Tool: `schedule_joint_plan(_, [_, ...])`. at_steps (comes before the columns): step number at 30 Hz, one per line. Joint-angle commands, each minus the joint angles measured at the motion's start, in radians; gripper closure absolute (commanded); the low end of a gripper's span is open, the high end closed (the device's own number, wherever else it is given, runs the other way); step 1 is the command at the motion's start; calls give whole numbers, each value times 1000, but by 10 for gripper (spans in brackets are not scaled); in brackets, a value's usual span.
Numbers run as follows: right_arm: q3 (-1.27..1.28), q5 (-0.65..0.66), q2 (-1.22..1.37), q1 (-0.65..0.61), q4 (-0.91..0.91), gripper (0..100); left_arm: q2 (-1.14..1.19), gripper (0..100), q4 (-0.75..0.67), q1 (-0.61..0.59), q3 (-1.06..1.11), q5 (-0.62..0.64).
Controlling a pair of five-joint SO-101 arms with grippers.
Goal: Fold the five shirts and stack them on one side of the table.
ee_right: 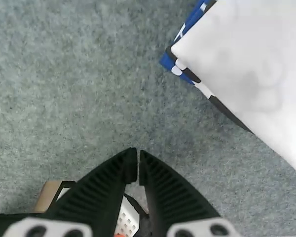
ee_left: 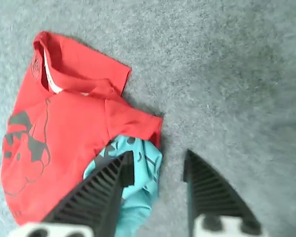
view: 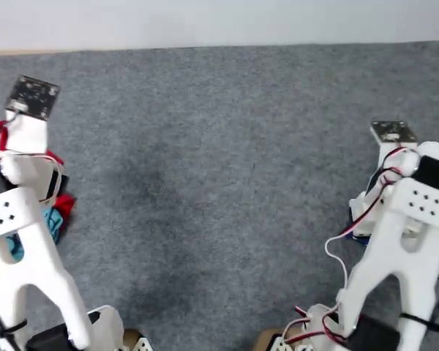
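Observation:
A red shirt (ee_left: 64, 128) with a dark print lies crumpled on the grey carpet, and a teal patterned shirt (ee_left: 140, 170) pokes out from under its edge. My left gripper (ee_left: 155, 160) hangs open just above the teal shirt, holding nothing. In the high view the same red shirt (view: 64, 205) and teal shirt (view: 53, 223) peek out beside the left arm at the table's left edge. My right gripper (ee_right: 138, 155) is shut and empty over bare carpet. Near it lies a folded stack with a white shirt (ee_right: 246, 64) on top and a blue shirt (ee_right: 180, 47) beneath.
The grey carpeted table (view: 219, 168) stretches between the two arms. The right arm's base and cables (view: 329, 322) sit at the front edge. The folded stack (view: 358, 227) lies at the right side, mostly hidden by the right arm.

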Motion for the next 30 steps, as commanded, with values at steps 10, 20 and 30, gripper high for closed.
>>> schedule_joint_plan(10, [14, -11, -44, -4, 41, 990, 261, 804, -241, -272, 97, -292])
schedule_joint_plan(20, [14, -11, -41, -7, 41, 990, 509, 803, -198, -322, -13, -453])
schedule_joint_plan(30, [14, -11, -45, -5, 42, 990, 615, 804, -201, -318, 4, -479])
